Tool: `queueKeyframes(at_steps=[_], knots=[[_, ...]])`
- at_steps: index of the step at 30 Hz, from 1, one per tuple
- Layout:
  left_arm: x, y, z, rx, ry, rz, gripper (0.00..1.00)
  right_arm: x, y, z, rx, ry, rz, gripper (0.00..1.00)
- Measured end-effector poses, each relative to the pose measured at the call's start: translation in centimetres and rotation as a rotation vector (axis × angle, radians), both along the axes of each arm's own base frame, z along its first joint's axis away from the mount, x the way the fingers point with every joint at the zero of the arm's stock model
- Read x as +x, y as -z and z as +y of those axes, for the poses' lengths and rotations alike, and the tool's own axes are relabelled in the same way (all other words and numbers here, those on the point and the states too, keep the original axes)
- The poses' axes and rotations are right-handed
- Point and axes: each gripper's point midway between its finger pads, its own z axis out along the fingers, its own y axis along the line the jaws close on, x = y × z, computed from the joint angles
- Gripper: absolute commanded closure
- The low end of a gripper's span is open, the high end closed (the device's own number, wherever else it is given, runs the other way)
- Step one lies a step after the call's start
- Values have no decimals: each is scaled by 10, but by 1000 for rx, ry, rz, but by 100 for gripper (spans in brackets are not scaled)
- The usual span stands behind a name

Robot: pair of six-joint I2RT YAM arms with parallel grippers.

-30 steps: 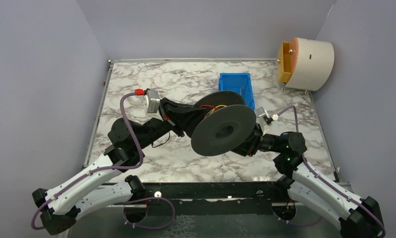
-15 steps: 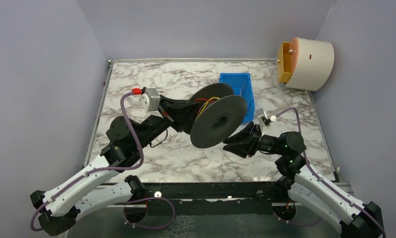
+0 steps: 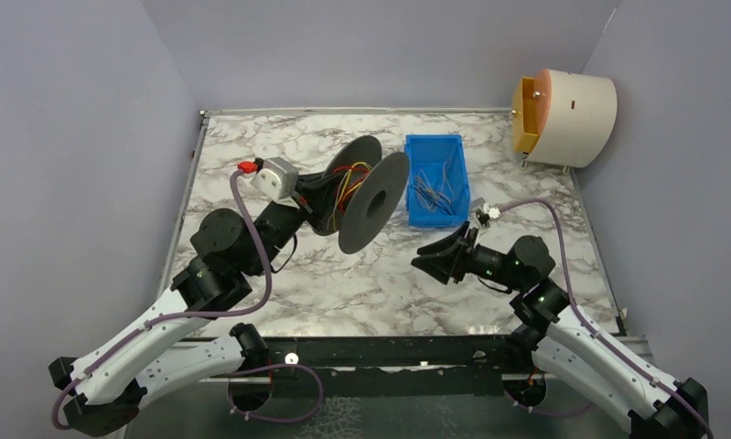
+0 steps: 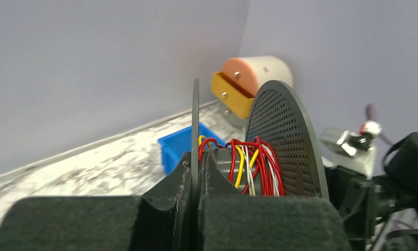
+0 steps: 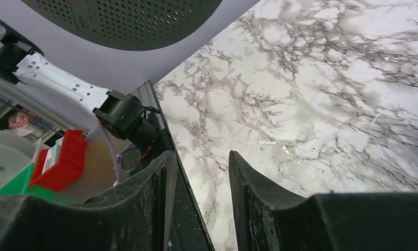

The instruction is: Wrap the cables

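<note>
Partly done, I judge: thin red and yellow cables (image 4: pixel 251 162) sit wound on the black perforated plastic spool (image 3: pixel 372 203), clamped by one flange in the left tool (image 4: pixel 195 167), more loose wires (image 3: pixel 432 189) wait in the far blue plastic bin (image 3: pixel 433 140), and the right tool (image 3: pixel 437 260) gapes empty.

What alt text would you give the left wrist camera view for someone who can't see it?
The left gripper clamps one thin flange of a black perforated plastic spool, with thin red, yellow and white cables wound on its hub. Behind sit a blue plastic bin and a cream-and-orange round drawer unit.
</note>
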Motion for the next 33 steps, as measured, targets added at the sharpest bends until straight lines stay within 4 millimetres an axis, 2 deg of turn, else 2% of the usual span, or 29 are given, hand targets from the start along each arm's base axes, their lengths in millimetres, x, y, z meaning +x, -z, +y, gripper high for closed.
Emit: queueKeyframes(at_steps=[9,15,20,23,27,33], knots=[[36,53,10,289,-193,44,100,32,1,-13,-110,171,10,53],[53,80,12,453,-263,70,100,59,15,-33,-217,357,73,46],[64,77,15,538,-320,64,100,75,35,-52,-325,491,147,44],[70,68,18,575,-361,49,100,82,36,-59,-362,542,163,43],[81,59,22,630,-428,31,100,91,32,-66,-399,594,158,35],[102,71,26,809,-545,14,100,101,37,-77,-467,669,186,31]])
